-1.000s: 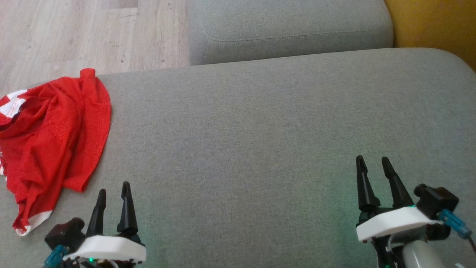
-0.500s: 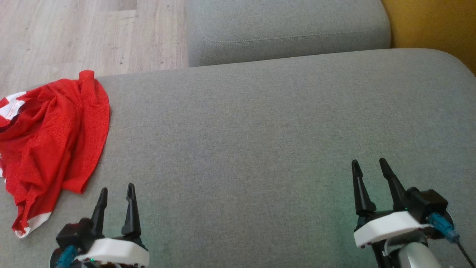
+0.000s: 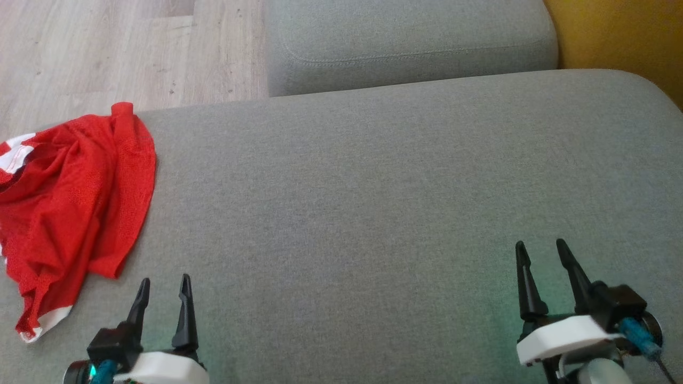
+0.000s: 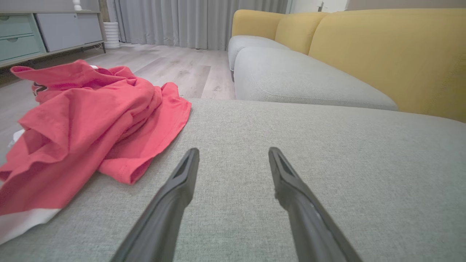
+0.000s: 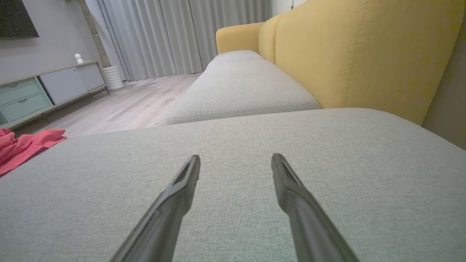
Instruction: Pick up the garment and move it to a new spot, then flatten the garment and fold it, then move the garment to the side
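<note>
From the head camera I'm looking down on a broad grey seat cushion (image 3: 373, 202) that takes up most of my view. A second cushion (image 3: 411, 48) of the same fabric butts against its far edge at twelve o'clock. A yellow backrest (image 3: 619, 37) runs along at one o'clock, and pale wood floor (image 3: 106, 48) shows at eleven. Through the left wrist camera I can also make out grey curtains (image 4: 182, 22) at twelve and a low cabinet (image 4: 22, 36) with green drawers at ten. The shirt (image 3: 74, 197), red with white trim, lies crumpled at nine o'clock on the left edge of the big cushion, partly cut off by the edge of my view, its white-edged hem trailing toward eight. My left gripper (image 3: 164, 278) sits at seven o'clock over bare fabric, near the shirt's closest fold but clear of it, fingers spread and holding nothing. My right gripper (image 3: 540, 242) sits at five o'clock, well apart from the shirt, likewise spread wide and empty, pointing up the cushion toward twelve.
</note>
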